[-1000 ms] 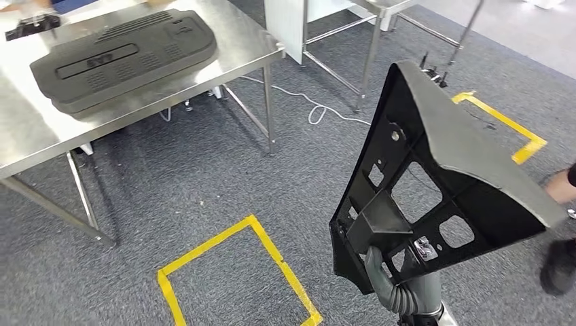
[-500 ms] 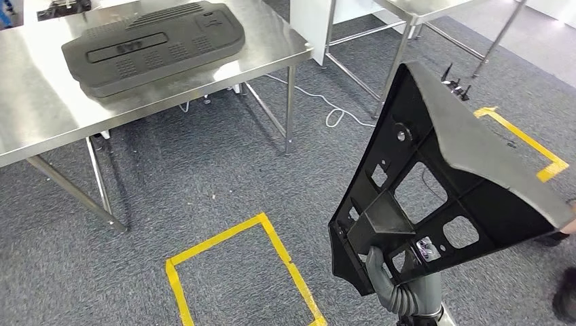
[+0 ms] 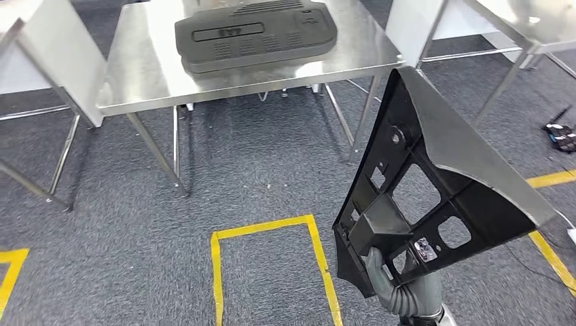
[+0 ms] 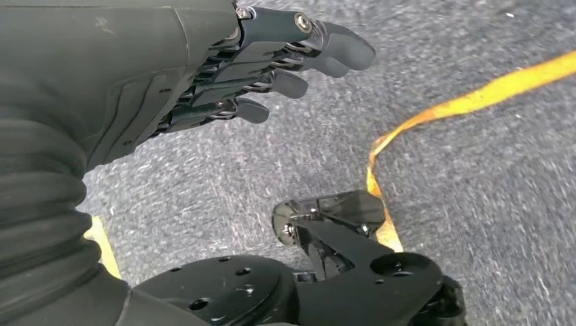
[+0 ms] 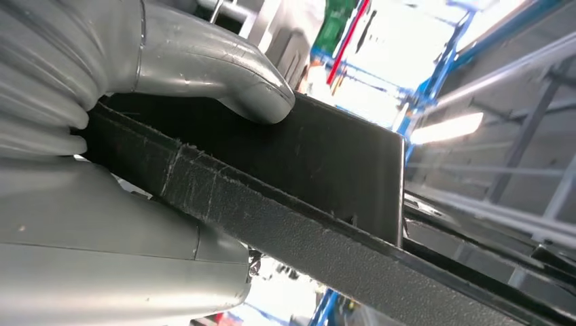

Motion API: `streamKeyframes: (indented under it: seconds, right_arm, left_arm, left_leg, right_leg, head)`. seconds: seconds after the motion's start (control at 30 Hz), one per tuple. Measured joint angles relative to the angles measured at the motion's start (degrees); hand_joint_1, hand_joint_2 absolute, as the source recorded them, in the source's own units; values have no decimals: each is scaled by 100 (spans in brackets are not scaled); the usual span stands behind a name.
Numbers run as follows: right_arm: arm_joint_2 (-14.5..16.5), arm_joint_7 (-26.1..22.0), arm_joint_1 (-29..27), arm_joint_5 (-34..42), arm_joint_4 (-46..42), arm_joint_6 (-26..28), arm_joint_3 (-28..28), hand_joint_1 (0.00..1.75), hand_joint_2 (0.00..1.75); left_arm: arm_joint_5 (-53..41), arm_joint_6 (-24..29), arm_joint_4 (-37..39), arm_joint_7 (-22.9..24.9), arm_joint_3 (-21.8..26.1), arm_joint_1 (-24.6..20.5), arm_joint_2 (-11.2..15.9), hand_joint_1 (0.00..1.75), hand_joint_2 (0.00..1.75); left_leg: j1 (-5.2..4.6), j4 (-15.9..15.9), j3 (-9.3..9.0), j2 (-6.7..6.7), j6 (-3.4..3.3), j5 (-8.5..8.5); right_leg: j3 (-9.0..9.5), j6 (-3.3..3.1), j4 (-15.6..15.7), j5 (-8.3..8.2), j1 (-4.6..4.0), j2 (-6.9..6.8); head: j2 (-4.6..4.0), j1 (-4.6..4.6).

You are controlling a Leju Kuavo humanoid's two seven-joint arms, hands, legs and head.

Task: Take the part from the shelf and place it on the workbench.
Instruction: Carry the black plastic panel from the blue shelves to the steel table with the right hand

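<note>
The right hand's fingers (image 5: 231,75) are clamping the lower edge of the black panel part (image 3: 435,183), holding it upright above the carpet, well short of the steel desk (image 3: 142,68). The left hand's fingers (image 4: 299,54) are hanging apart, gripping nothing.

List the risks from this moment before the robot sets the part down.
1. The right hand holds the large black part alone, at its low end, with most of it rising above the grip; it could tip or slip.
2. The workbench already carries a dark grey panel, so bare surface is limited and the part might strike it.
3. The part blocks much of the head view on the right, which may hide obstacles there.
</note>
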State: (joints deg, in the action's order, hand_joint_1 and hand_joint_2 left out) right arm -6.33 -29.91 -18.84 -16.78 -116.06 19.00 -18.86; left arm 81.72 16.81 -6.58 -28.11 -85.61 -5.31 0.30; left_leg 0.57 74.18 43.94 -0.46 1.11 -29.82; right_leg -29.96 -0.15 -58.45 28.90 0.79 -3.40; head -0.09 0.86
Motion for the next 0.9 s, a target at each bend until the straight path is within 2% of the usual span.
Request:
streamKeyframes:
  seconds: [0.07, 0.13, 0.17, 0.23, 0.3, 0.33, 0.4, 0.43, 0.47, 0.5, 0.53, 0.6, 0.63, 0.7, 0.73, 0.83, 0.9]
  right_arm:
    - [4, 16, 9, -6, 0, -1, 3, 175, 175]
    - [9, 37, 24, -18, -1, -2, 8, 175, 175]
    - [12, 45, 34, -21, -1, -3, 9, 175, 175]
    - [24, 61, 50, -4, -2, -4, 9, 175, 175]
    - [36, 86, 57, 28, -6, 1, 13, 175, 175]
    - [43, 99, 56, 43, -7, 7, 16, 175, 175]
    - [52, 126, 49, 63, -6, 18, 22, 175, 175]
    - [56, 142, 43, 69, 1, 21, 23, 175, 175]
    - [57, 156, 37, 72, 7, 22, 24, 175, 175]
    - [57, 168, 31, 74, 12, 24, 25, 175, 175]
    - [59, 176, 27, 77, 15, 26, 26, 175, 175]
    - [66, 183, 27, 83, 16, 28, 30, 175, 175]
    - [74, 184, 27, 89, 17, 30, 31, 175, 175]
    - [90, 188, 24, 99, 18, 33, 33, 175, 175]
    - [97, 190, 23, 102, 17, 36, 36, 175, 175]
    - [116, 191, 23, 103, 19, 43, 52, 175, 175]
    - [126, 191, 22, 96, 21, 45, 60, 175, 175]
  left_arm:
    - [2, 1, 0, -8, 0, 3, -1, 0, 175]
    - [2, 3, 0, -17, 0, 3, -1, 0, 175]
    - [3, 4, 0, -21, 0, 6, -1, 0, 175]
    - [13, 10, 0, -26, 0, 14, -1, 0, 175]
    - [36, 14, 0, -22, 0, 11, -4, 0, 175]
    - [47, 15, 0, -19, 0, 0, -6, 0, 175]
    - [60, 8, 0, -15, 0, -24, -8, 0, 175]
    - [63, 3, 0, -15, 0, -29, -9, 0, 175]
    - [67, -5, 0, -15, 0, -28, -11, 0, 175]
    - [68, -11, 0, -16, 0, -26, -14, 0, 175]
    - [70, -20, 0, -18, 0, -24, -19, 0, 175]
    - [73, -40, 0, -30, 0, -24, -26, 0, 175]
    - [77, -49, 0, -38, 0, -24, -27, 0, 175]
    - [85, -57, 0, -47, 0, -21, -22, 0, 175]
    - [88, -60, 0, -49, 0, -17, -17, 0, 175]
    - [89, -70, 0, -51, 0, -7, -5, 0, 175]
    - [84, -81, 0, -39, 0, -6, -7, 0, 175]
  left_leg:
    - [18, -676, -394, 84, -5, 291]
    - [0, -1247, -730, 154, -41, 431]
    - [-20, -1357, -793, 168, -68, 425]
    - [-50, -1387, -798, 134, -137, 426]
    - [-39, -1444, -810, 101, -218, 457]
    - [-20, -1470, -817, 83, -253, 475]
    - [-9, -1481, -803, 40, -289, 485]
    - [-9, -1480, -797, 11, -293, 485]
    - [-7, -1480, -793, -19, -294, 485]
    - [-2, -1479, -793, -47, -292, 487]
    - [4, -1479, -794, -77, -286, 490]
    - [0, -1469, -795, -130, -252, 499]
    - [-12, -1462, -793, -150, -223, 502]
    - [-41, -1464, -792, -170, -180, 498]
    - [-40, -1472, -792, -172, -215, 505]
    - [-36, -1493, -800, -169, -347, 536]
    - [-30, -1514, -816, -167, -336, 553]
  right_leg:
    - [26, 30, -2, 29, 1, -95]
    - [13, 93, -9, 66, -31, -153]
    - [14, 121, -7, 76, -41, -176]
    - [36, 178, 10, 78, -46, -201]
    - [-13, 217, -105, 150, -32, -73]
    - [-128, 216, -319, 256, -27, 44]
    - [-505, 187, -1035, 540, -10, 253]
    - [-695, 190, -1379, 642, -5, 290]
    - [-812, 216, -1567, 669, 1, 304]
    - [-825, 264, -1538, 606, 12, 309]
    - [-728, 325, -1296, 470, 28, 309]
    - [-374, 422, -517, 149, 63, 323]
    - [-245, 415, -227, 40, 70, 333]
    - [-165, 337, -14, -40, 62, 349]
    - [-156, 298, -6, -57, 60, 350]
    - [-127, 257, 5, -83, 45, 350]
    - [-128, 242, 3, -89, 30, 350]
  head:
    - [0, 0]
    - [0, -13]
    - [0, -20]
    - [0, -35]
    - [0, -40]
    - [0, -51]
    - [0, -69]
    - [0, -74]
    - [0, -73]
    - [0, -75]
    - [0, -75]
    - [0, -79]
    - [0, -75]
    - [0, -67]
    - [0, -60]
    - [0, -46]
    - [0, -43]
